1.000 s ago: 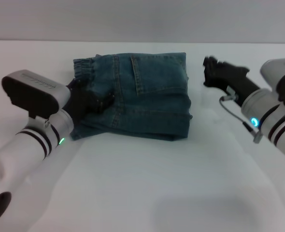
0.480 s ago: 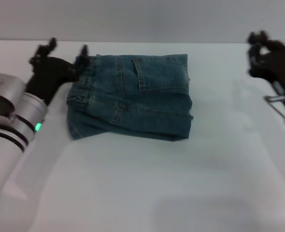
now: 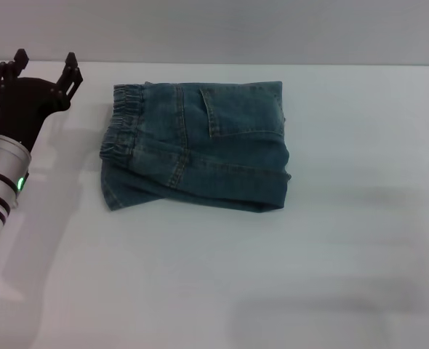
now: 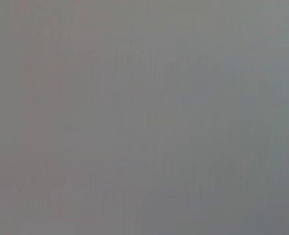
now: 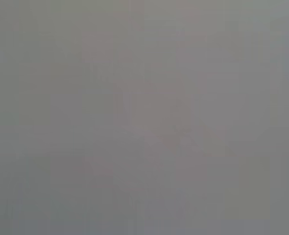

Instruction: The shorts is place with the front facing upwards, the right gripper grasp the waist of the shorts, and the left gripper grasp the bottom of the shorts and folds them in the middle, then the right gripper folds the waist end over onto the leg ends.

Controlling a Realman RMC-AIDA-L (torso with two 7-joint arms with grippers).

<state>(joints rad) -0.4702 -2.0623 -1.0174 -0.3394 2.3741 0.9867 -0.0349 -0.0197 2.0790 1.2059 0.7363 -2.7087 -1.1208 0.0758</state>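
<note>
Both arms have withdrawn from the shorts (image 3: 196, 145): the left gripper (image 3: 43, 67) now sits at the upper left of the head view, well apart from the garment, and the right gripper has left the frame entirely. The shorts lie folded into a compact rectangle at upper centre on the white table (image 3: 273, 276), pocket stitching facing up. The waist (image 3: 120, 120) forms the crinkled left edge. The left gripper's prongs stand spread apart, holding nothing. Both wrist views show only flat grey.
</note>
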